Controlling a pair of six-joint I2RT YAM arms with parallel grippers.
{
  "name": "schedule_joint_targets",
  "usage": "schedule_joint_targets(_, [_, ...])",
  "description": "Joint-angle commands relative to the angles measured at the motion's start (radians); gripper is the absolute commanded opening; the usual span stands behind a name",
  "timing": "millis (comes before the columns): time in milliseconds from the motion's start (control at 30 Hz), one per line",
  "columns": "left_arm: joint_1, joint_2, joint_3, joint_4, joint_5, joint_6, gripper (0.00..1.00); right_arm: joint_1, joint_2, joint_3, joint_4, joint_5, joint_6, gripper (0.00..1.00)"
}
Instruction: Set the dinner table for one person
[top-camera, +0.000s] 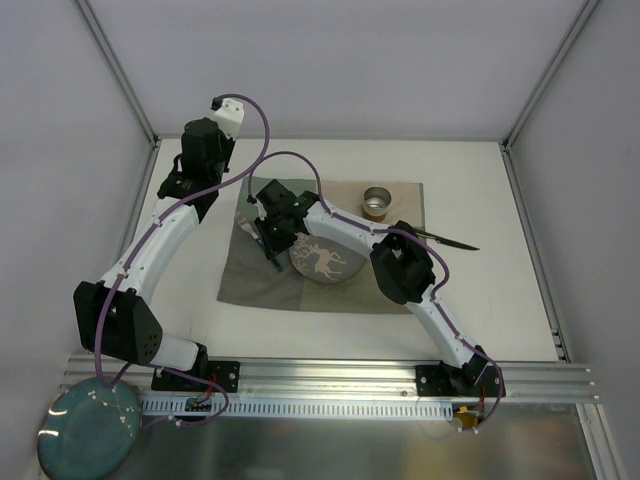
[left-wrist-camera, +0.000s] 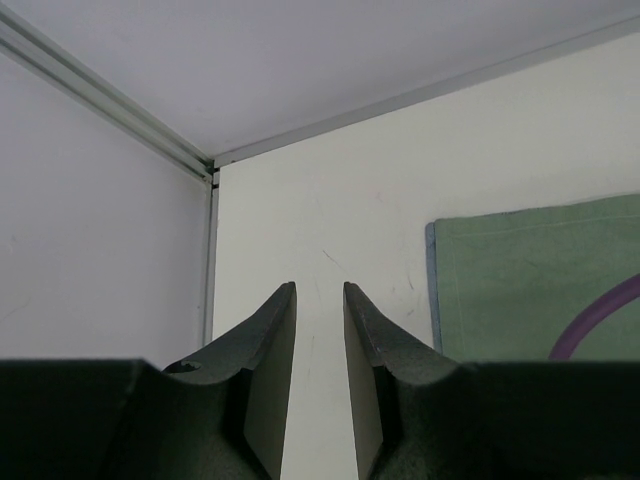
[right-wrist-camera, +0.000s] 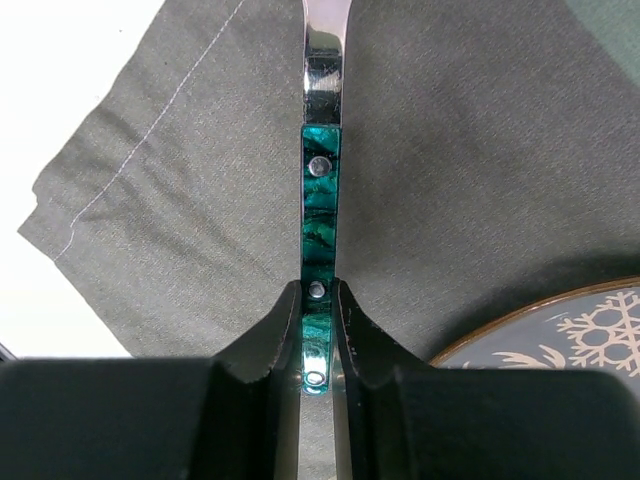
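Starting at the near left corner, a round teal plate (top-camera: 88, 428) sits on the metal ledge in front of the arm bases, off the white bench (top-camera: 480, 300). The bench fills the middle of the top view, framed by thin aluminium bars and white walls. The left arm reaches toward the far left corner, and the left hand (left-wrist-camera: 320, 290) hangs over bare white surface there, its fingers a narrow gap apart with nothing between them. Just to its right lies the corner of a green and grey patchwork mat (top-camera: 250, 280), spread flat on the middle of the bench. Over the mat's left part, the right hand (right-wrist-camera: 318, 290) is clamped on the end of a green-handled fork (right-wrist-camera: 321, 190), a silver piece with a marbled, riveted grip; it is unclear whether it touches the cloth. Beside it to the right sits a dark patterned plate (top-camera: 323, 262) with a gold rim. A small metal cup (top-camera: 378, 202) stands near the mat's far right corner. A slim knife (top-camera: 445, 238) lies at the mat's right edge, mostly on the bench.
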Motion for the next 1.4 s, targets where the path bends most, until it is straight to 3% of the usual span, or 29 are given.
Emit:
schedule_joint_targets(0, [0.004, -0.048, -0.016, 0.037, 0.027, -0.023, 0.26, -0.001, -0.004, 0.038, 0.018, 0.003, 0.011, 0.00])
schedule_joint_targets(200, [0.004, -0.074, -0.053, 0.036, 0.039, -0.035, 0.27, -0.001, -0.001, 0.028, 0.022, -0.009, -0.022, 0.01])
schedule_joint_targets(233, [0.004, -0.080, -0.057, 0.036, 0.039, -0.038, 0.27, -0.003, -0.003, 0.031, 0.021, -0.014, -0.024, 0.08])
schedule_joint_targets(267, [0.004, -0.085, -0.062, 0.037, 0.041, -0.040, 0.27, -0.006, -0.012, 0.033, 0.021, -0.017, -0.027, 0.24])
schedule_joint_targets(333, [0.002, -0.097, -0.073, 0.033, 0.045, -0.041, 0.27, -0.020, -0.027, 0.038, 0.021, -0.025, -0.029, 0.26])
schedule_joint_targets(500, [0.002, -0.125, -0.086, 0.018, 0.036, -0.047, 0.27, -0.063, -0.087, 0.045, 0.021, -0.041, -0.032, 0.48])
schedule_joint_targets(700, [0.004, -0.180, -0.103, -0.041, 0.028, -0.061, 0.28, -0.181, -0.216, 0.065, -0.002, -0.054, -0.024, 0.50])
schedule_joint_targets(800, [0.002, -0.208, -0.103, -0.158, 0.082, -0.102, 0.29, -0.329, -0.366, 0.085, -0.015, -0.022, -0.036, 0.52])
schedule_joint_targets(833, [0.002, -0.220, -0.112, -0.198, 0.109, -0.118, 0.29, -0.431, -0.407, 0.091, -0.013, -0.020, -0.038, 0.53])
schedule_joint_targets(900, [0.001, -0.228, -0.132, -0.308, 0.189, -0.168, 0.29, -0.545, -0.532, 0.116, -0.015, -0.003, -0.036, 0.60])
schedule_joint_targets(1033, [-0.010, -0.220, -0.152, -0.476, 0.291, -0.302, 0.28, -0.930, -0.701, 0.128, -0.008, -0.040, -0.004, 0.67])
schedule_joint_targets(1133, [-0.043, -0.209, -0.148, -0.531, 0.300, -0.440, 0.28, -1.128, -0.820, 0.050, 0.004, -0.064, -0.004, 0.71])
schedule_joint_targets(1267, [-0.151, -0.173, -0.131, -0.539, 0.242, -0.566, 0.28, -1.264, -0.940, -0.157, 0.019, -0.135, -0.019, 0.73])
schedule_joint_targets(1367, [-0.150, -0.114, -0.116, -0.539, 0.264, -0.639, 0.35, -1.324, -1.014, -0.315, 0.022, -0.152, -0.059, 0.77])
